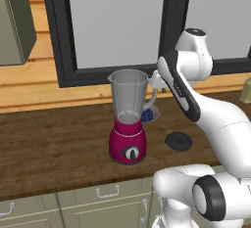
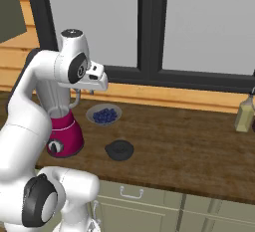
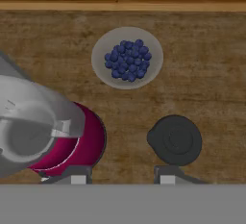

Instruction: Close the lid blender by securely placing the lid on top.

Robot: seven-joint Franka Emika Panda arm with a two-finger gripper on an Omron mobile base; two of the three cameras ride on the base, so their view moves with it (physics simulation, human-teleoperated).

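The blender (image 1: 128, 124) stands on the wooden table (image 1: 54, 148), magenta base down, dial facing the cabinet side, its clear grey jar upright and open at the top. In the right base view the blender (image 2: 63, 136) is partly hidden behind the white arm, with the base, dial, lower jar and handle showing. From above, in the hand view, the blender (image 3: 45, 131) sits at the left, jar mouth open and the magenta base peeking out beneath it.

The lid (image 1: 178, 141) lies flat on the table, off to the blender's right and apart from it, nothing touching it. The right base view shows the lid (image 2: 119, 150) near the table's front edge, and the hand view has the lid (image 3: 175, 140) low and right of centre, a black disc with a raised middle.

Behind the two, nearer the wall, a bowl (image 3: 127, 57) of blue berries rests on the table; the bowl (image 2: 104, 114) is clear of both lid and blender, and in the left base view the bowl (image 1: 149, 115) is partly behind the jar.

The end effector (image 3: 120, 177) hangs high above the table, between blender and lid, fingers spread apart and holding nothing. A pale bottle (image 2: 244, 114) stands far off to the right by the window (image 2: 149, 27).
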